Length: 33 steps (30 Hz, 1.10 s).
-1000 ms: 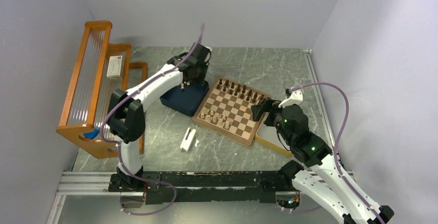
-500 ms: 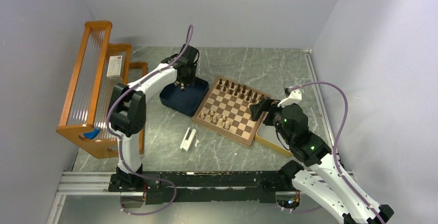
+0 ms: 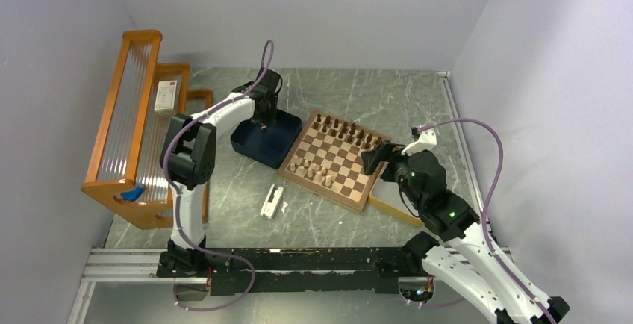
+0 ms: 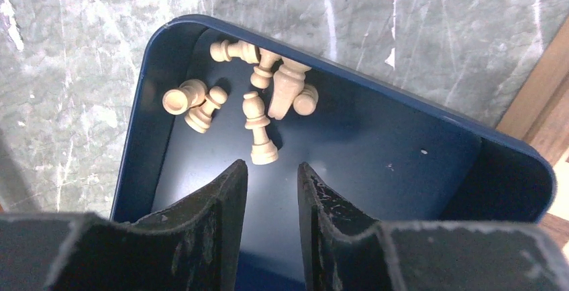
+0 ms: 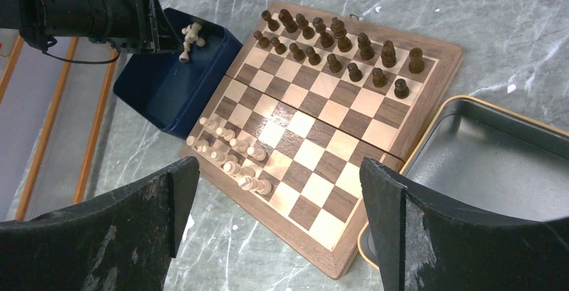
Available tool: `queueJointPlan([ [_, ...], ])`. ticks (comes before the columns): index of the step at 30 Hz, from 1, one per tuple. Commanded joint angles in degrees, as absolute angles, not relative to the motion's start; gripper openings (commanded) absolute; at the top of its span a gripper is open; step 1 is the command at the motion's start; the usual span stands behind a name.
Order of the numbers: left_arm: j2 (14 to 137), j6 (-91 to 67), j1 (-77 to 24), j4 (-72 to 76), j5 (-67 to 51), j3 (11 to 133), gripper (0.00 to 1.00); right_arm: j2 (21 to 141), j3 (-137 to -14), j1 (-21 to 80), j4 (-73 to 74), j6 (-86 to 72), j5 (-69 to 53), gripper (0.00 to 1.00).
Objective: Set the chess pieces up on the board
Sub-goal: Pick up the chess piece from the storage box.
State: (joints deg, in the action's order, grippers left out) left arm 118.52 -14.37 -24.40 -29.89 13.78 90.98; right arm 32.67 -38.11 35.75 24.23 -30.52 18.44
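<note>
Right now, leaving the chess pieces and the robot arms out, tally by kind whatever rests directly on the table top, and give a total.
Chessboard: 1
Trays: 2, the dark blue tray and the yellow-rimmed tray
Wooden rack: 1
Small white object: 1
Total: 5

board [image 5: 315, 137]: flat | dark pieces [image 5: 335, 43]: two rows, far edge | pale pieces [image 5: 231, 153]: clustered, near-left corner | loose pale pieces [image 4: 255, 103]: toppled in blue tray [image 4: 402, 150]
</note>
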Motion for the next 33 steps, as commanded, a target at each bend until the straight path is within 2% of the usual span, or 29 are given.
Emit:
queueJointPlan([
  [1,119.9,-14.8,-23.2,-27.2,14.1,89.8,0.38,32.6,-38.0,36.0,23.0,-29.4,18.8,0.95],
  [14,125.0,-13.4,-21.3,-27.0,10.1,91.9,0.38,32.7,-38.1,36.0,23.3,-30.0,18.7,0.95],
  [23,123.6,-13.0,-21.2,-30.2,7.7,91.4,0.25,32.9,-37.8,36.0,22.8,-30.7,17.9,0.95],
  [33,115.7,-11.3,-21.2,-33.1,3.2,88.4,0.16,37.4,-37.0,36.0,17.0,-34.6,8.2,0.94],
])
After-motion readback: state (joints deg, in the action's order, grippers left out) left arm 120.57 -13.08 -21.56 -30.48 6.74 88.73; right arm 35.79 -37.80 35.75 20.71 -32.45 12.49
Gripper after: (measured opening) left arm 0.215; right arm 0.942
